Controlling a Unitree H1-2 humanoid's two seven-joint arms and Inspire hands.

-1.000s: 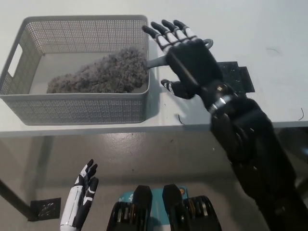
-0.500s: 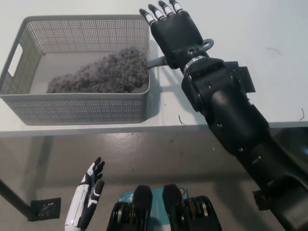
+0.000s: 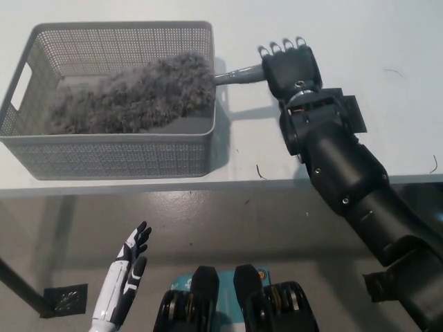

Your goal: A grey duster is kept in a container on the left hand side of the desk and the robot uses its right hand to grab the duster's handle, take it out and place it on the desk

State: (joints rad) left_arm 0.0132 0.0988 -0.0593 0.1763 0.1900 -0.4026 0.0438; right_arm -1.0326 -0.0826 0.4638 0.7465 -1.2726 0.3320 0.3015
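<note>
I'm reaching for the duster's handle (image 3: 239,73) with my right hand (image 3: 291,66), fingers (image 3: 280,48) open. The duster (image 3: 131,100) is lying in the basket (image 3: 104,160) by the worktop's (image 3: 387,41) left edge. Grasping, lifting out and placing are remaining, I judge. My left hand (image 3: 124,277) is held open in front of the front edge.

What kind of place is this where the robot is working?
Probably a plain workroom or test lab, though little of it shows. There is a bare white desk, a grey mesh basket holding a fluffy grey duster, and a smooth hard floor underneath.
</note>
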